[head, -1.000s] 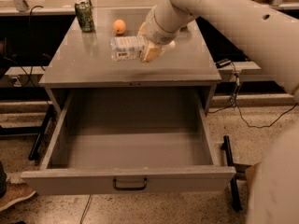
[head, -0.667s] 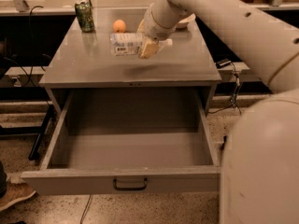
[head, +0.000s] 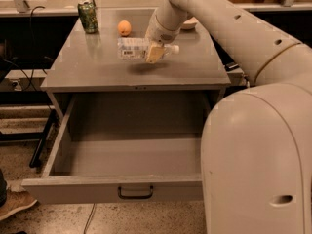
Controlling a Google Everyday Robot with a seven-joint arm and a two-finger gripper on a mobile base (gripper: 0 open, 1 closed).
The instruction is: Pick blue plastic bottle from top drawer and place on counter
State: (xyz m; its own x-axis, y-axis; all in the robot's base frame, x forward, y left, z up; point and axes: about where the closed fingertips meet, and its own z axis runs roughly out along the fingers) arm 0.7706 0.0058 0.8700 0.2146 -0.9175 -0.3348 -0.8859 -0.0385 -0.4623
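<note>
One end effector around blue plastic bottle, just over counter.

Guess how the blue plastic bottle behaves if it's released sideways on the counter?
It would likely roll: the blue plastic bottle is round and lies horizontal in the gripper, held above the counter, which looks flat and smooth. It is probably light and somewhat squashy, being small, clear plastic, so a hard squeeze might dent it.

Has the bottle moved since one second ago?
No. The gripper holds the bottle above the counter, still just in front of the orange.
</note>
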